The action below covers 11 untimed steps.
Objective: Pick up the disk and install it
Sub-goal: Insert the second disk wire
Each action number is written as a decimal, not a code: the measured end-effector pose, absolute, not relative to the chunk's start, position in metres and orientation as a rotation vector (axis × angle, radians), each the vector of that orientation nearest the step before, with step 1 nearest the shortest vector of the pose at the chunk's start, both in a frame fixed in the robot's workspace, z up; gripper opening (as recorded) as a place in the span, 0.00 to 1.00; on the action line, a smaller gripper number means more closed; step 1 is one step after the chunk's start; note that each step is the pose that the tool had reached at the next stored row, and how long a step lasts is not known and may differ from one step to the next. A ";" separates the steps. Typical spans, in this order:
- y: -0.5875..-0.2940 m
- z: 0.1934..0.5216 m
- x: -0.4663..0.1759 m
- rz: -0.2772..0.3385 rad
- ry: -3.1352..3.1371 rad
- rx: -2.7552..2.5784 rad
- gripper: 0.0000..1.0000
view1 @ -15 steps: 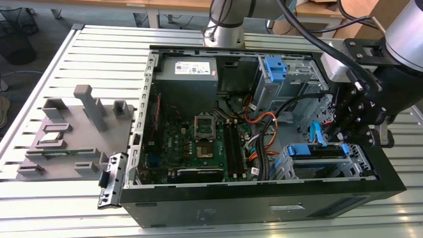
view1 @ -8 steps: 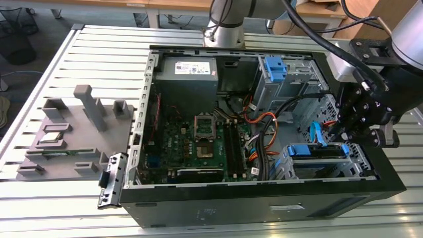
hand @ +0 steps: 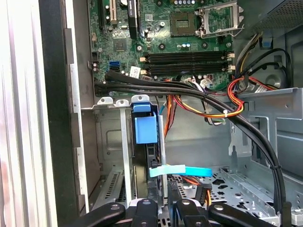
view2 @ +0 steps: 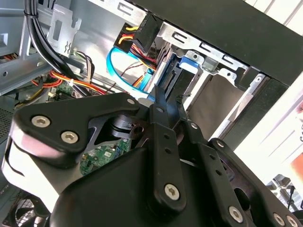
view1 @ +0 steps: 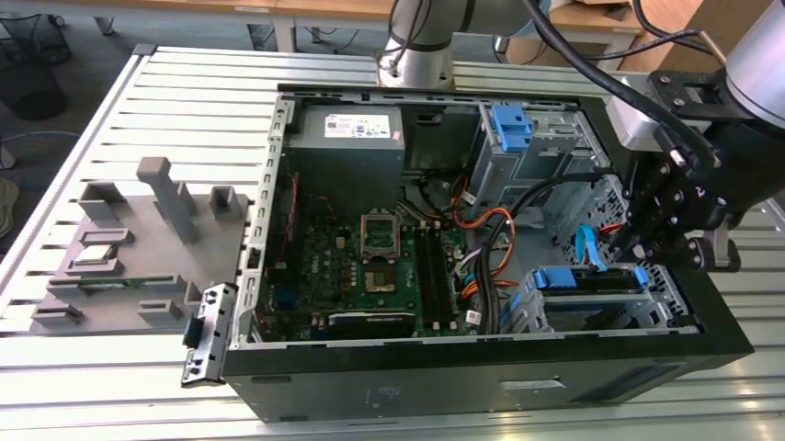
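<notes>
The disk (view1: 591,292) sits in the lower drive cage at the front corner of the open computer case (view1: 491,367), its blue plastic frame (view1: 589,277) on top. My gripper (view1: 650,253) hangs just behind the right half of that cage in the exterior view, over the open case. In the first wrist view the frame's blue tab (hand: 144,128) stands upright in the cage slot, a short way beyond my gripper (hand: 163,201). The second wrist view has the blue frame (view2: 188,63) just past my gripper (view2: 169,101). The fingers are drawn together with nothing visible between them.
Black, orange and light-blue cables (hand: 203,94) run across the case beside the cage. A grey power-supply box (view1: 349,133) and a bare blue bracket (view1: 508,124) sit at the case's far end. The motherboard (view1: 368,266) lies in the middle. A grey fixture (view1: 135,248) stands left of the case.
</notes>
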<state>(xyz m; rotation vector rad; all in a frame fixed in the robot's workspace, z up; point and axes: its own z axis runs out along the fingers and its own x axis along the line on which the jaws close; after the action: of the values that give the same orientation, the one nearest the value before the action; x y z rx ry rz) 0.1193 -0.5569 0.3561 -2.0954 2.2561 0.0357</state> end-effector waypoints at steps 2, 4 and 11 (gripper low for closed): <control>-0.557 0.356 0.119 0.036 2.256 -2.095 0.24; -0.557 0.356 0.119 0.036 2.256 -2.095 0.24; -0.557 0.359 0.119 0.036 2.256 -2.095 0.24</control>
<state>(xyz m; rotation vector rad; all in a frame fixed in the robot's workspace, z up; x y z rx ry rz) 0.1194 -0.5568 0.3594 -2.0954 2.2561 0.0359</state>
